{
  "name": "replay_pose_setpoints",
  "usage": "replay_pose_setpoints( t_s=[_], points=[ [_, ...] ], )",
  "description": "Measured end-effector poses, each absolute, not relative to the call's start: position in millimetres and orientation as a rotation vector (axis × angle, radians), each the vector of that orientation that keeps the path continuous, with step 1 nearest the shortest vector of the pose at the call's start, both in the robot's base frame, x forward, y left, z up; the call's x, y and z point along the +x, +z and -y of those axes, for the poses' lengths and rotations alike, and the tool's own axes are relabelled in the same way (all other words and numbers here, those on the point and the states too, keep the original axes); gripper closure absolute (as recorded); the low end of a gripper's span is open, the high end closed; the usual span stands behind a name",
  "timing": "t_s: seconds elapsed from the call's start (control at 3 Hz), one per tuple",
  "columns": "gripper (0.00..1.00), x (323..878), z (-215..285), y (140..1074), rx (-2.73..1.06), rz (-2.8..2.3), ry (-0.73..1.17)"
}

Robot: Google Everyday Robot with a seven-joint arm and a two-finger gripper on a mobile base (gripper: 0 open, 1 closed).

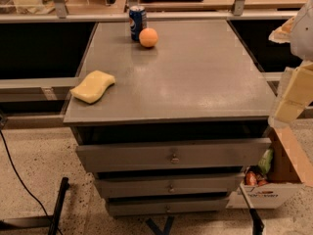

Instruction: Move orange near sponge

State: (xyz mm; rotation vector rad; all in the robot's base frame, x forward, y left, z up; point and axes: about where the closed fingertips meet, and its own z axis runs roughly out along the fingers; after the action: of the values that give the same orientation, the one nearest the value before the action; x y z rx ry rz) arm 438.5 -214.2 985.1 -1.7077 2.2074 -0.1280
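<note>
The orange (148,37) sits on the grey cabinet top (195,77) near its far edge, right beside a blue soda can (137,22). The pale yellow sponge (93,86) lies flat near the top's front left corner. My gripper (293,98) hangs at the right edge of the view, off the cabinet's right side, well away from both the orange and the sponge. Only cream-coloured parts of it show.
The cabinet has three drawers (173,155) in front, slightly pulled out. A cardboard box (274,180) with items stands on the floor at the right. A black cable (14,175) and a frame leg lie on the floor at the left. Rails run behind the cabinet.
</note>
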Motion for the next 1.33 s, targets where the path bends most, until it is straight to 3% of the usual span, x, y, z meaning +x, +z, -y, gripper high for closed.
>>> replay_pose_setpoints(
  t_s=[0.67, 1.33],
  points=[
    [0.00, 452.7, 203.9, 985.1, -1.674, -2.190, -0.141],
    [0.00, 569.9, 128.4, 972.5, -1.544, -2.107, -0.134]
  ],
)
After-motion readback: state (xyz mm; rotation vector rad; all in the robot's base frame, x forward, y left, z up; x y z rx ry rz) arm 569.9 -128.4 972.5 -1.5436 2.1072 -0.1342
